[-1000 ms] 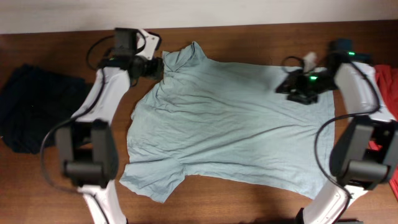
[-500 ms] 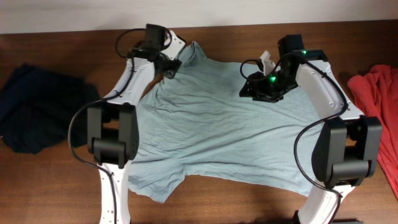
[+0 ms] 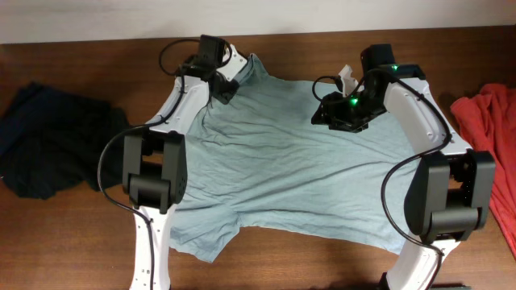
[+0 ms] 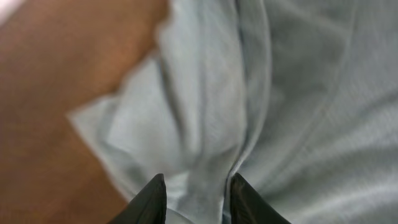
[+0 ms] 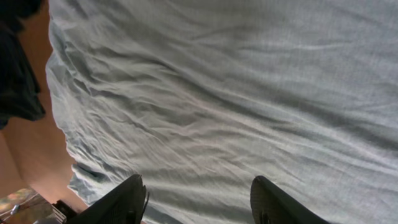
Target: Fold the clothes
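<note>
At the far sleeve of the T-shirt (image 3: 290,169), left hand (image 4: 198,182) closing on fabric; right hand (image 5: 198,185) spread above.

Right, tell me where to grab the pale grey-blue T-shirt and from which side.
Take the far sleeve of the T-shirt, probably at its outer edge. The body lies flat on the table with little to pinch, while that sleeve is bunched into a raised fold. Come down from above at the far edge, jaws straddling the fold.
</note>
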